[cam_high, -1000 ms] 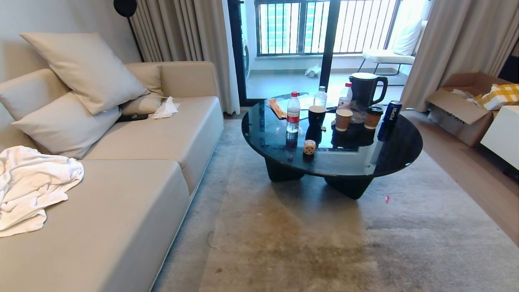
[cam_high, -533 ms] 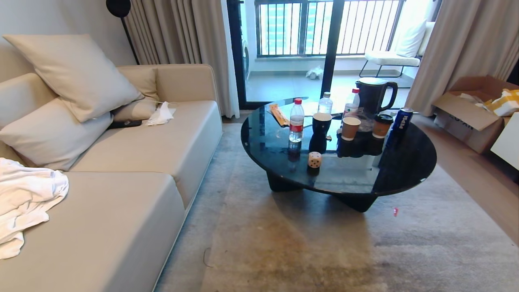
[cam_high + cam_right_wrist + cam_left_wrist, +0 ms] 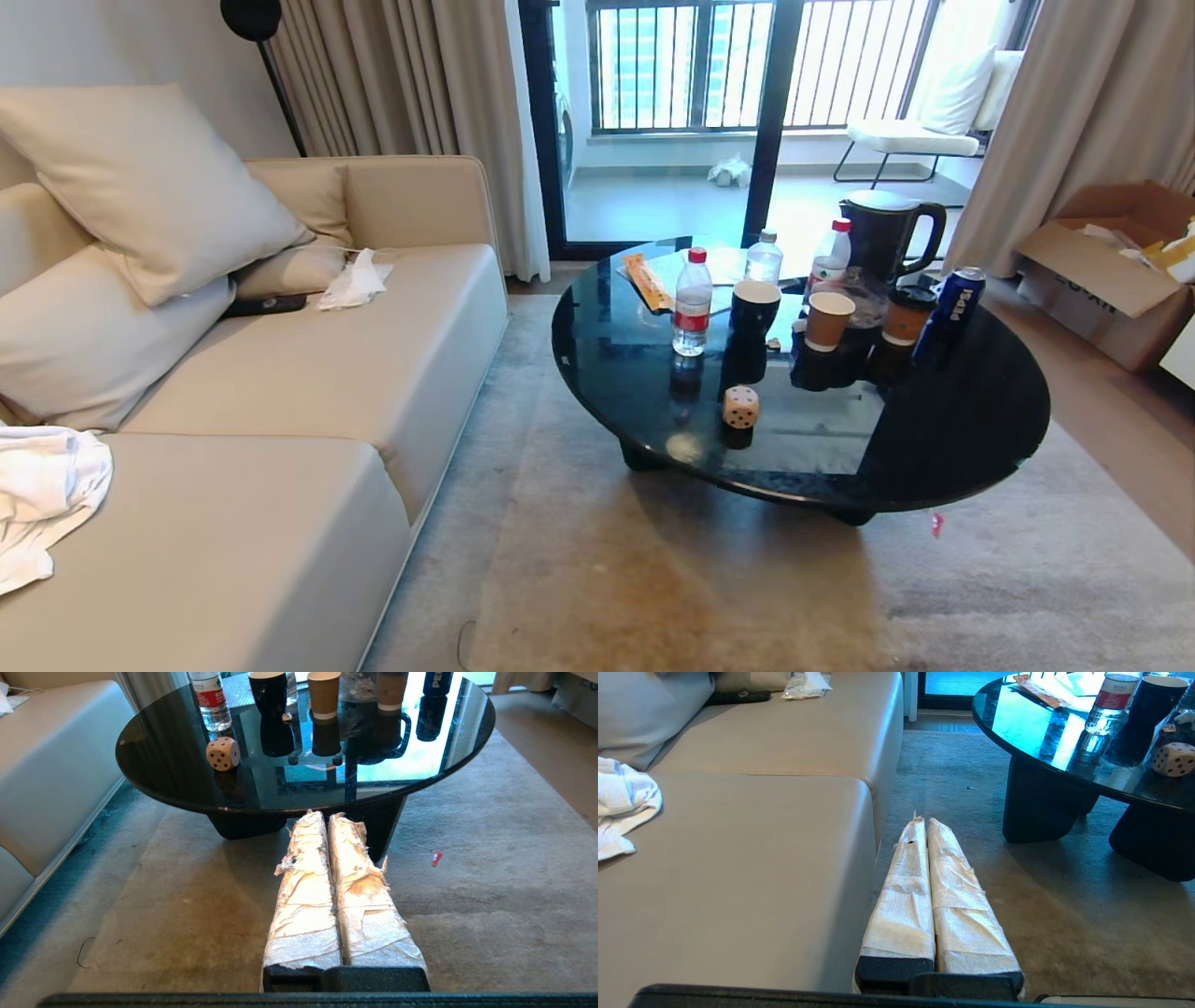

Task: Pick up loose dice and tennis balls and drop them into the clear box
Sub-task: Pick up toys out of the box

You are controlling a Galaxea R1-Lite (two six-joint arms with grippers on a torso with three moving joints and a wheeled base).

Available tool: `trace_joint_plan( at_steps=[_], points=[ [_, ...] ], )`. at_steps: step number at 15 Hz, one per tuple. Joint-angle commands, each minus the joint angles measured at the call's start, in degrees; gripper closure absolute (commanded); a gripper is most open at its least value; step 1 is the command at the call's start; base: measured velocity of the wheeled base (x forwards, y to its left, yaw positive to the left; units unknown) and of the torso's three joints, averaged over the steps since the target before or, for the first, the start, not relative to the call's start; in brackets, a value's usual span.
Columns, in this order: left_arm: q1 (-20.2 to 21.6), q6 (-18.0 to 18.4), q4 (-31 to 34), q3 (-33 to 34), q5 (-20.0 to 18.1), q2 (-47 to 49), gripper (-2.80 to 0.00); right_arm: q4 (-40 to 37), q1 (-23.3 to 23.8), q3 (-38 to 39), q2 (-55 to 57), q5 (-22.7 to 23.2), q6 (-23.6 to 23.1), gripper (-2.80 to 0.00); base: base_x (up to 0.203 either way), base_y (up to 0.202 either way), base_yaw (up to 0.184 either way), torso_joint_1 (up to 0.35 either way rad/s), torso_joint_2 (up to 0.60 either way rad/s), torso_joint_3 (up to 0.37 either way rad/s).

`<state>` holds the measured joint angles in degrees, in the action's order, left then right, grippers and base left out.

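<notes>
One cream die (image 3: 740, 407) with dark pips sits near the front edge of the round black glass coffee table (image 3: 952, 439); it shows too in the left wrist view (image 3: 1175, 759) and the right wrist view (image 3: 223, 753). No tennis balls and no clear box are in view. Neither arm appears in the head view. My left gripper (image 3: 924, 822) hangs shut over the rug beside the sofa, nothing between its cloth-wrapped fingers. Low over the rug, short of the table's edge, my right gripper (image 3: 325, 814) is shut and empty as well.
A beige sofa (image 3: 280, 448) with cushions and a white towel (image 3: 42, 485) fills the left. On the table stand water bottles (image 3: 692, 303), cups (image 3: 828, 320), a black kettle (image 3: 882, 238) and a blue can (image 3: 952, 303). A cardboard box (image 3: 1111, 266) sits at the right. A small red scrap (image 3: 936, 525) lies on the rug.
The whole view has shifted: the table and die now sit nearer and lower in the picture, the sofa has slid left. The camera moved forward; nothing on the table moved.
</notes>
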<state>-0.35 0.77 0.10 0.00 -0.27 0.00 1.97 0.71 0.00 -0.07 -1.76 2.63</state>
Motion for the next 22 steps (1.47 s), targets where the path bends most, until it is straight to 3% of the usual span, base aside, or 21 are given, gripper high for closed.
trace_joint_plan(
  at_steps=[1, 15, 20, 22],
  points=[
    [0.00, 0.02, -0.01, 0.00, 0.00, 0.00, 0.00, 0.05, 0.00, 0.70, -0.01, 0.00, 0.00, 0.00, 0.181, 0.000, -0.004, 0.006, 0.00, 0.002],
    [0.00, 0.02, -0.01, 0.00, 0.00, 0.00, 0.00, 0.05, 0.00, 0.70, -0.01, 0.00, 0.00, 0.00, 0.184, 0.000, 0.000, 0.003, 0.00, 0.003],
    [0.00, -0.42, 0.08, 0.00, 0.00, 0.00, 0.00, 0.10, 0.00, 0.79, -0.01, 0.08, -2.23, 0.00, 0.036, 0.000, -0.001, 0.001, 0.00, 0.001],
    [0.00, -0.42, 0.08, 0.00, 0.09, 0.00, 0.00, -1.42, 0.00, -2.12, 0.60, 0.09, -0.84, 0.00, 0.000, 0.000, 0.000, 0.000, 0.00, 0.000]
  ],
)
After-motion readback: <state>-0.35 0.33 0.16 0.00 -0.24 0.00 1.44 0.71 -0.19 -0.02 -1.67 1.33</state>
